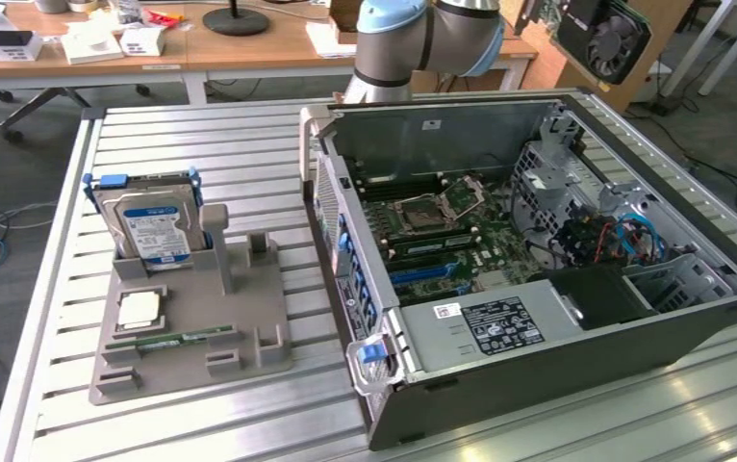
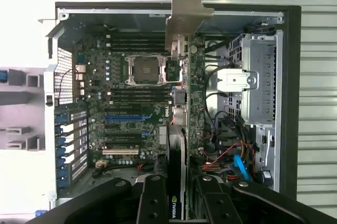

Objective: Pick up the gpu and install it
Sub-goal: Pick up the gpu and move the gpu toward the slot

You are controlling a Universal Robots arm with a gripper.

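Note:
My gripper (image 2: 181,203) is shut on the gpu (image 2: 196,103), one black finger (image 2: 152,203) on each side of the card. The card is seen edge-on, a green board with its pale metal bracket (image 2: 184,18) at the far end. It hangs above the open computer case (image 2: 295,103), over the motherboard (image 2: 121,97) beside the CPU socket (image 2: 146,68). In the exterior view the gpu (image 1: 599,38) shows its dark fan face high above the case's back right corner, clear of the case.
The open case (image 1: 676,327) lies on the slatted metal table, with blue expansion slots (image 2: 124,124), a drive cage (image 2: 258,76) and the power supply (image 1: 497,322) inside. A grey fixture (image 1: 253,318) on the exterior view's left holds a hard drive (image 1: 150,226) and a RAM stick (image 1: 169,339).

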